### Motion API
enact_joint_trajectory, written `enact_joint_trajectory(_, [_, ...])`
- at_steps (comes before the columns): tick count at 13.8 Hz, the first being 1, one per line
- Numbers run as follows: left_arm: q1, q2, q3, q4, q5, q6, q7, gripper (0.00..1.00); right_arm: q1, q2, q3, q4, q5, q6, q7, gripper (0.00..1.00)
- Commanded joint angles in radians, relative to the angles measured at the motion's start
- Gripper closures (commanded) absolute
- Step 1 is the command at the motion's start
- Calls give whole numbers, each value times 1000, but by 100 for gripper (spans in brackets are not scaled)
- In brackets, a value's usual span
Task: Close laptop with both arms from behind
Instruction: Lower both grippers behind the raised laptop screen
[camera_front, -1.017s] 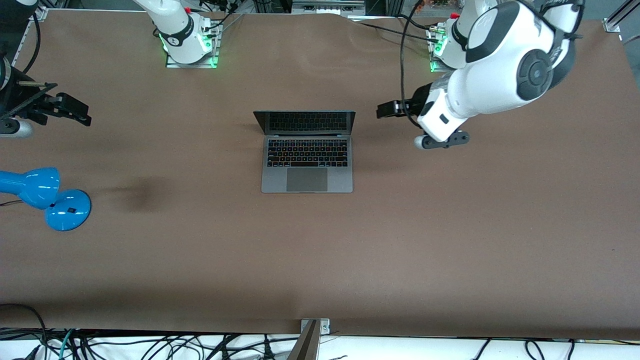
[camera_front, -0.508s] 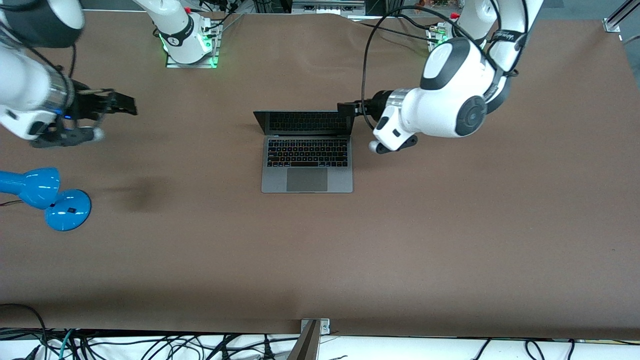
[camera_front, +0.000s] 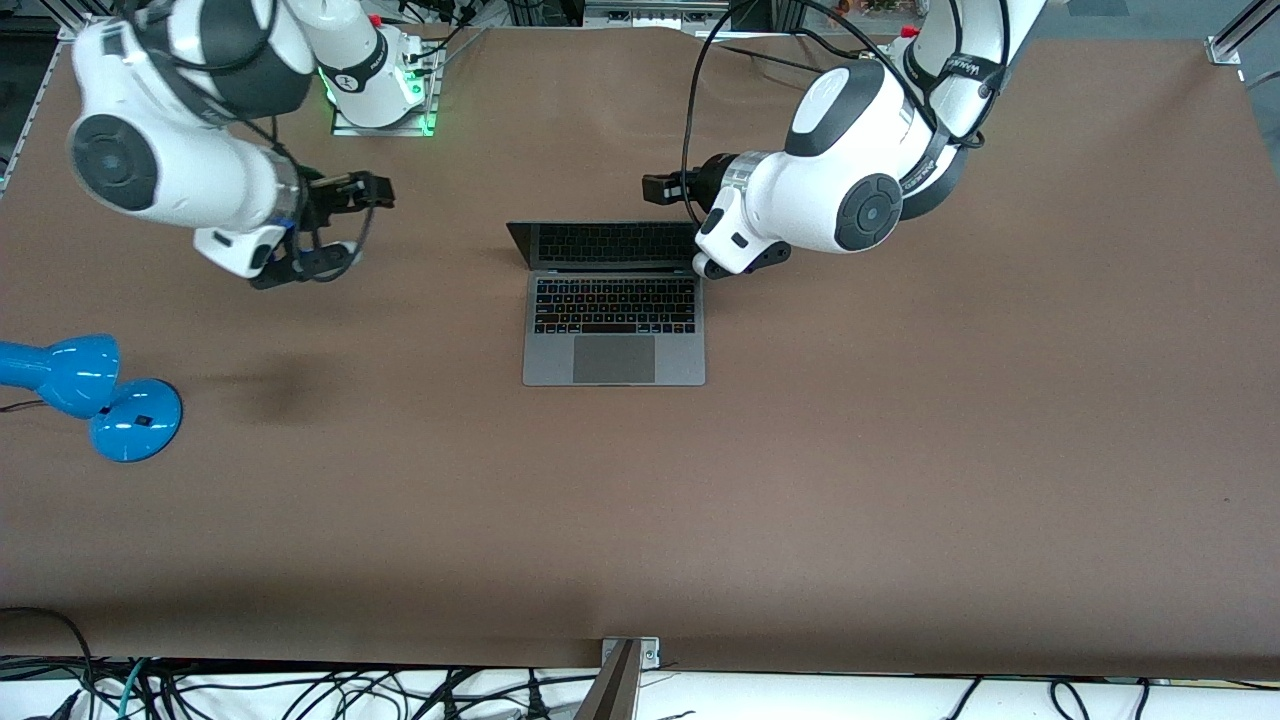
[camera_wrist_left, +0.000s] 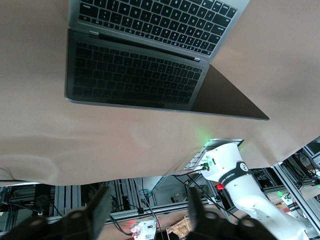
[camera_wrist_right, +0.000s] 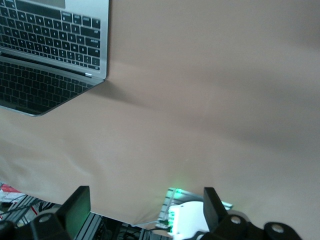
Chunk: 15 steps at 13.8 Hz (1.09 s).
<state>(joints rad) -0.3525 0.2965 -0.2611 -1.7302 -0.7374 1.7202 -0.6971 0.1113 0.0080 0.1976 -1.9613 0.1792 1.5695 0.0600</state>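
The laptop (camera_front: 613, 302) is shown open at the middle of the brown table (camera_front: 900, 450), its keyboard facing up and its screen tilted back toward the robots' bases, the hinge lying at the 12 o'clock edge of the deck in the front view. Nothing is seen touching it. The left gripper (camera_front: 660, 186) is held over the table at about 1 o'clock from the screen's top edge, just beside the corner toward the left arm's end, with its fingers (camera_wrist_left: 100, 207) spread apart and holding nothing. The right gripper (camera_front: 375, 190) is held well apart from the lid, at about 10 o'clock from the laptop, toward the right arm's end of the table; its fingers (camera_wrist_right: 77, 205) are likewise parted and empty. A blue desk lamp (camera_front: 90, 395) is seen lying at 8 o'clock, well clear of the work. The main risk is judged to be uneven contact: with one gripper close and the other still far off, the lid could be pushed at a single corner and the light machine twisted or slid across the smooth surface. The screen could also be scratched if a fingertip is driven into the glass instead of the lid's back, or slammed if the push is made too fast.
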Motion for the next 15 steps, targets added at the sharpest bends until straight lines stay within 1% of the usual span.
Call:
enact_joint_trajectory(1, [0, -20, -12, -28, -4, 18, -10, 79, -10, -37, 127, -53, 13, 52, 180, 0])
enact_joint_trajectory(2, [0, -25, -20, -52, 0, 37, -10, 93, -10, -23, 161, -59, 11, 69, 211, 1])
enact_joint_trajectory(3, [1, -33, -20, -71, 4, 59, -9, 100, -10, -10, 189, -60, 11, 87, 228, 13])
enact_joint_trajectory(4, [3, -31, -20, -77, 4, 68, -9, 100, -10, 9, 218, -59, 13, 90, 228, 32])
enact_joint_trajectory(5, [3, -28, -20, -84, 13, 79, -7, 100, -9, 21, 245, -59, 13, 92, 228, 65])
enact_joint_trajectory(6, [0, -31, -20, -92, 38, 94, -7, 100, -9, 45, 262, -57, 14, 93, 230, 91])
enact_joint_trajectory(7, [-8, -30, -26, -92, 80, 94, -7, 100, -5, 53, 279, -54, 14, 110, 231, 100])
enact_joint_trajectory(8, [-13, -28, -35, -94, 125, 94, -9, 100, 5, 67, 286, -53, 14, 131, 239, 100])
enact_joint_trajectory(11, [-17, -19, -55, -94, 209, 99, -25, 100, 48, 124, 286, -39, 14, 188, 245, 100])
enact_joint_trajectory(13, [-45, -10, -87, -92, 320, 122, -106, 100, 57, 162, 286, -16, 14, 208, 245, 100])
enact_joint_trajectory(14, [-48, -5, -107, -92, 349, 136, -143, 100, 65, 180, 286, 5, 13, 208, 245, 100])
enact_joint_trajectory(15, [-49, 3, -125, -95, 352, 159, -159, 100, 67, 196, 286, 21, 9, 210, 244, 100])
